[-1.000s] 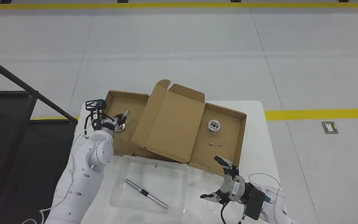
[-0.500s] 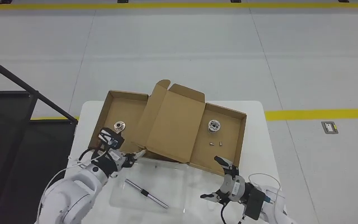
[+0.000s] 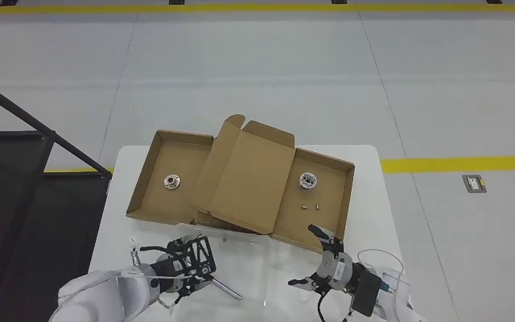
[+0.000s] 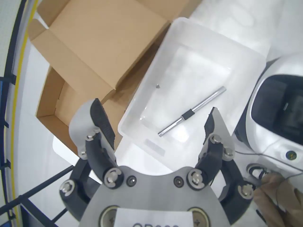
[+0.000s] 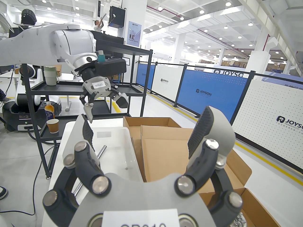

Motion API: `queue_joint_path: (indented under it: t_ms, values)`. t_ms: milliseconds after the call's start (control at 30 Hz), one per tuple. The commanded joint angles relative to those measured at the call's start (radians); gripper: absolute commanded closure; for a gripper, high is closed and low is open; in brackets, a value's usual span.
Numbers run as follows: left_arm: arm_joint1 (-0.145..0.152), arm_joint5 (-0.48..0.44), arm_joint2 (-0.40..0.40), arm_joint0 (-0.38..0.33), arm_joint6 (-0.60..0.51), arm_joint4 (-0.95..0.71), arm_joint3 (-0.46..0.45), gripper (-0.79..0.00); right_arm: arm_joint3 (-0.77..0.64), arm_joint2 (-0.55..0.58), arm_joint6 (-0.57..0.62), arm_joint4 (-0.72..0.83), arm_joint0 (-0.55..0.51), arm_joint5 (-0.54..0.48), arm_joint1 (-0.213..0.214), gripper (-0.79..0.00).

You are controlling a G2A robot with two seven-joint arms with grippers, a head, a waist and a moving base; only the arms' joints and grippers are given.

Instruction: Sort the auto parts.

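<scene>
We see the left end effector (image 4: pixel 156 116), ribbed black pads spread apart, hovering above the slim, shiny metal rod (image 4: pixel 193 112). The rod lies in the clear plastic tray (image 4: pixel 180 22) beside the brown cardboard box (image 3: pixel 241 173). Farther right, the right end effector (image 3: pixel 310 258) gapes wide, holding nothing.

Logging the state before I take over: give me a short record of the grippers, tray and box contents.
left gripper: open, empty, above the clear tray
right gripper: open, empty, beside the tray, near a corner of the cardboard box
tray contents: metal rod, lying flat; one dark speck, too small to identify
box, left compartment: first round part
box, right compartment: second round part, two small bolts
box middle: covered by a folded flap
</scene>
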Motion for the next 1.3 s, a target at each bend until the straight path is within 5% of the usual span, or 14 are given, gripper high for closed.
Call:
queue_joint_path:
  t_ms: [0,367,767,800,900,1000,1267]
  values:
    - [0.005,-0.005,0.019,0.004,0.009,0.017,0.003,-0.785,0.0,0.0,0.0,0.0,0.0,-0.001,0.0,-0.785]
    - [0.007,0.011,0.026,0.006,0.002,0.057,0.026,-0.785,0.0,0.0,0.0,0.0,0.0,-0.001,0.0,-0.785]
    - [0.032,-0.105,0.278,-0.164,0.109,0.395,0.21,-0.785,0.0,0.0,0.0,0.0,0.0,-0.001,0.0,-0.785]
    - [0.035,-0.105,0.3,-0.181,0.109,0.396,0.224,-0.763,0.0,0.0,0.0,0.0,0.0,-0.001,0.0,-0.785]
    - [0.049,-0.105,0.357,-0.223,0.109,0.406,0.261,-0.499,0.0,0.0,0.0,0.0,0.0,-0.001,0.0,-0.785]
    - [0.066,-0.105,0.414,-0.258,0.109,0.404,0.294,-0.376,0.0,0.0,0.0,0.0,0.0,-0.001,0.0,-0.785]
    - [0.126,-0.105,0.595,-0.408,0.109,0.342,0.411,-0.345,0.0,0.0,0.0,0.0,0.0,-0.001,0.0,-0.785]
